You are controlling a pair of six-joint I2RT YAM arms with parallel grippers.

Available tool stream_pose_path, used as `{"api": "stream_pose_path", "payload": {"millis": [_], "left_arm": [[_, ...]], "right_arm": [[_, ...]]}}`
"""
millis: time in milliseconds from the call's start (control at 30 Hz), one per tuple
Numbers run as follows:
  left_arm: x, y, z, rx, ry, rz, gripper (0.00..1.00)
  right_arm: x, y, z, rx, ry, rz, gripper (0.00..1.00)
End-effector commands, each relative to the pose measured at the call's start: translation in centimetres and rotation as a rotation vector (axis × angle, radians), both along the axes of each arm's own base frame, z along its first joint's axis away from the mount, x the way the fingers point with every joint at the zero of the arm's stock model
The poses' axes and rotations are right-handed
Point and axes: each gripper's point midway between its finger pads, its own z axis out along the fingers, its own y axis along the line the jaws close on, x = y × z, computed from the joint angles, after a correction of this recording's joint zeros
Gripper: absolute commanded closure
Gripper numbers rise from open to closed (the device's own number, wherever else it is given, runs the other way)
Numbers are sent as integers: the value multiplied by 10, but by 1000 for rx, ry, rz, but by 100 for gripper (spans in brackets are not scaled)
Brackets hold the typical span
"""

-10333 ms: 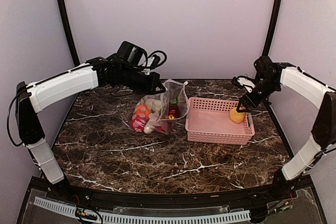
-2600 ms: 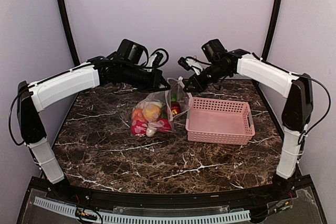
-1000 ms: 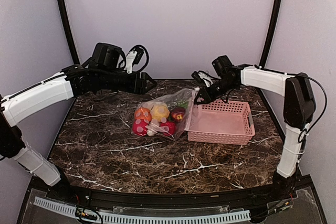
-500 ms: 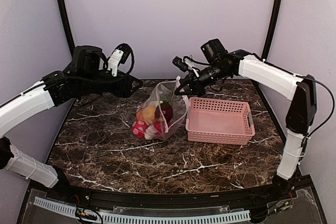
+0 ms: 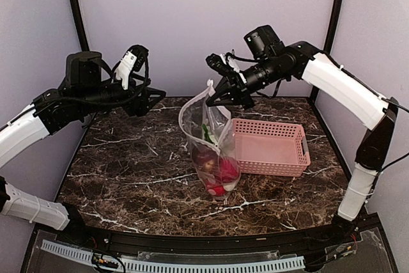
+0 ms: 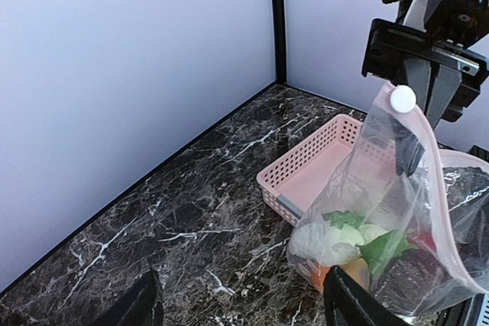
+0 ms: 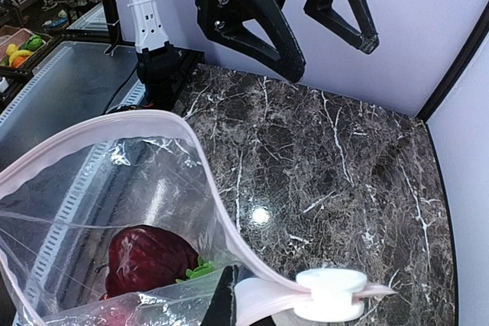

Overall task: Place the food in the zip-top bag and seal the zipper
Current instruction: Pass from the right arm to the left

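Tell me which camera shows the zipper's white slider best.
Right wrist: the slider sits large in the foreground, on the zipper at the open mouth's end. Left wrist shows it as a small white disc atop the zip-top bag. Top external hardly resolves it.

The right arm [image 5: 339, 87] reaches in high from the right of the zip-top bag [image 5: 195, 119], its white forearm sloping up toward the wrist. The right gripper [image 5: 217, 97] is pinched fully closed on the bag's top edge. The left arm [image 5: 19, 133] stretches out from the left of the bag, and the left gripper [image 5: 156, 101] points toward it at about the height of its mouth, well apart from it, jaws spread wide with nothing between them.
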Motion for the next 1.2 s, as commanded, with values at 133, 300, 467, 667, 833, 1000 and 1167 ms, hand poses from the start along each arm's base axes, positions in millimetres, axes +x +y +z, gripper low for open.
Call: {"api": "stream_pose_path", "payload": {"millis": [133, 300, 467, 667, 833, 1000, 1167], "left_arm": [[-31, -53, -20, -112, 62, -344, 30], [-54, -72, -23, -152, 66, -536, 30], [-71, -80, -25, -148, 69, -648, 31], [-90, -84, -27, -142, 120, -751, 39], [-97, -82, -33, -68, 137, -764, 41], [-94, -62, -39, 54, 114, -673, 45], [-104, -53, -36, 47, 135, -663, 51]], "right_arm": [[-47, 6, -27, -137, 40, 178, 99], [-77, 8, -40, -234, 8, 244, 97], [-79, 4, -54, -291, -72, 234, 97], [-70, 7, -51, -289, -109, 204, 98], [-63, 7, -45, -287, -159, 182, 100], [-62, 7, -45, -289, -164, 176, 100], [-62, 8, -42, -278, -168, 173, 100]]}}
